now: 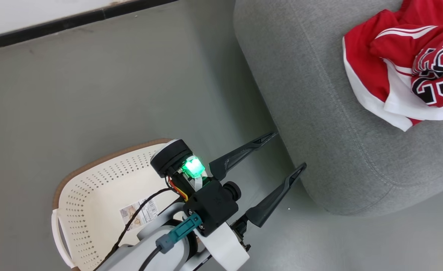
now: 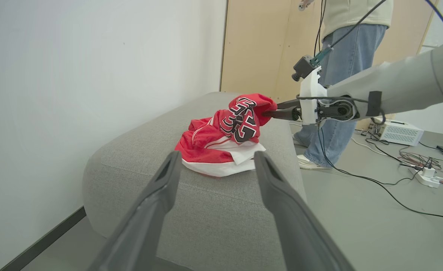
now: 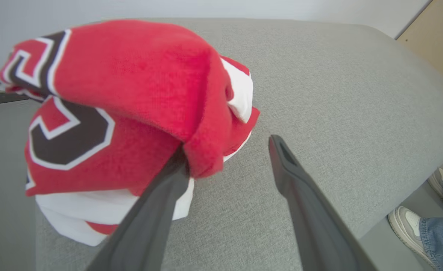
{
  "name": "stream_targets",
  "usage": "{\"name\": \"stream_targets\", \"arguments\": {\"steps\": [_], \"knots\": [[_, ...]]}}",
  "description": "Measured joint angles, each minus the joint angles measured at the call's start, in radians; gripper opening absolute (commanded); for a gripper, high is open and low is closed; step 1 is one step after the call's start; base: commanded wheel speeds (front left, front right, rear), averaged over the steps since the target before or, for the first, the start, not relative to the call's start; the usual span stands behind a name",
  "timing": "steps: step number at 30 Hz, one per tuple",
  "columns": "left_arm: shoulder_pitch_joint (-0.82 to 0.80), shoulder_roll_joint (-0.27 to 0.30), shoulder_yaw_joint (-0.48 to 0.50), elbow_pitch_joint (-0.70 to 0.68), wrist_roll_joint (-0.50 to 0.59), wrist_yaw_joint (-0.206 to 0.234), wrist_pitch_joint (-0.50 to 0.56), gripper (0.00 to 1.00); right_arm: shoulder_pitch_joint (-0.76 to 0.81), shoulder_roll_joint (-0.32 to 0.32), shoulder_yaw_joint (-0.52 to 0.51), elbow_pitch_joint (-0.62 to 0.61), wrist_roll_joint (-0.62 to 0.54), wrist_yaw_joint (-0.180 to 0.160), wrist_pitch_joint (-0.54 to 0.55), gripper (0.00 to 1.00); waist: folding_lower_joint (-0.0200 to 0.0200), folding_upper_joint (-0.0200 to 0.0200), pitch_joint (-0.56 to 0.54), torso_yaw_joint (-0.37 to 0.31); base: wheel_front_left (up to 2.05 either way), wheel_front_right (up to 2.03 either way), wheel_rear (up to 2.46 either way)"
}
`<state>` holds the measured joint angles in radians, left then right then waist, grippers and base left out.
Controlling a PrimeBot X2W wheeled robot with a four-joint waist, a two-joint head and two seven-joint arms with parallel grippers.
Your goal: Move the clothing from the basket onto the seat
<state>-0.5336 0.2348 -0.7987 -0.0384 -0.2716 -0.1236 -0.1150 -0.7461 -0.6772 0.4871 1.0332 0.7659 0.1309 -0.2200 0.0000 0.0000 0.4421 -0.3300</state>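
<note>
The clothing lies heaped on the seat (image 1: 319, 113): a red garment with a broad white band (image 1: 368, 75) under a jersey with black lettering (image 1: 436, 75). In the left wrist view the jersey (image 2: 240, 120) tops the heap, with my right gripper (image 2: 272, 112) reaching into its fold. In the right wrist view that gripper (image 3: 229, 150) is open, and a red fold of the jersey (image 3: 131, 94) hangs over its left finger (image 3: 157, 210). My left gripper (image 1: 288, 149) is open and holds nothing, beside the seat's near corner and above the basket (image 1: 93, 188). Inside the basket I see just a label.
A person in jeans (image 2: 334, 75) stands on the far side of the seat, one shoe (image 3: 405, 222) by its edge. Cables and a power strip (image 2: 426, 173) lie on the grey floor. A white wall with a dark baseboard (image 1: 75, 20) runs behind.
</note>
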Motion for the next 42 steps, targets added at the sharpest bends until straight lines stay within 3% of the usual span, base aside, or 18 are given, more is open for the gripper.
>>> {"name": "stream_targets", "arguments": {"steps": [14, 20, 29, 42], "knots": [[0.001, 0.002, 0.022, 0.03, -0.023, 0.002, -0.04, 1.0, 0.075, -0.087, -0.01, -0.14, 0.054, 0.0, -0.019, 1.0, 0.0, 0.0, -0.051, -0.052, 0.0, 0.0, 0.0], [0.02, 0.002, 0.051, 0.043, -0.026, 0.028, -0.065, 1.0, 0.076, -0.128, -0.008, -0.223, 0.053, 0.0, -0.022, 1.0, 0.0, 0.0, -0.088, -0.063, 0.0, 0.0, 0.0], [0.048, 0.005, 0.106, 0.07, -0.038, 0.076, -0.091, 1.0, 0.063, -0.111, -0.01, -0.304, 0.028, 0.0, -0.028, 1.0, 0.0, 0.0, -0.136, -0.042, 0.0, 0.0, 0.0], [0.134, 0.032, 0.229, 0.132, -0.092, 0.164, -0.116, 1.0, 0.006, 0.024, -0.023, -0.402, -0.076, 0.0, -0.029, 1.0, 0.0, 0.0, -0.2, 0.031, 0.0, 0.0, 0.0]]}}
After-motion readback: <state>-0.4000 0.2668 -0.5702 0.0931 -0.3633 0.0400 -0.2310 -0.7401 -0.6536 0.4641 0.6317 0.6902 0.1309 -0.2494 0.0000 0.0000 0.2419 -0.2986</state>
